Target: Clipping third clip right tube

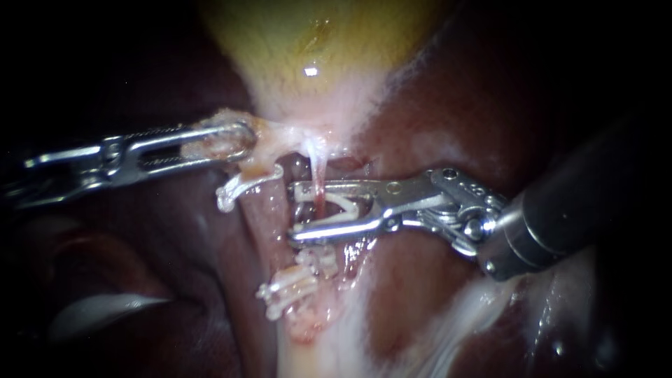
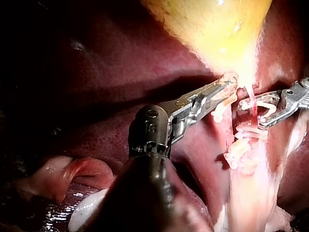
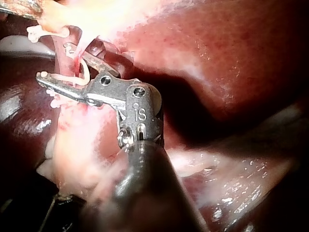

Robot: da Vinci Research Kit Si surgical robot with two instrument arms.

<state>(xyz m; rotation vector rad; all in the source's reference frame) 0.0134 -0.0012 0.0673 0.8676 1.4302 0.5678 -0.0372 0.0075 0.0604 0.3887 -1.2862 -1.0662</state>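
— Where is the right tube?
— It is the thin pink strand [image 1: 317,178] that runs down from the neck of the gallbladder [image 1: 315,42], with the liver [image 1: 490,105] on either side. It passes between the jaws of the right instrument [image 1: 294,213].
— And those jaws?
— They stand apart and grip a white clip [image 1: 344,208] from both sides. The clip is spread in a V around the tube, not yet pressed together.
— The left instrument?
— The left instrument [image 1: 241,140] is clenched on pale tissue [image 1: 217,143] at the gallbladder's neck, near the tube.
— Any other clips?
— A single clip [image 1: 245,185] sits just below the left jaws, and a cluster of clips [image 1: 290,287] lies lower down, under the right instrument
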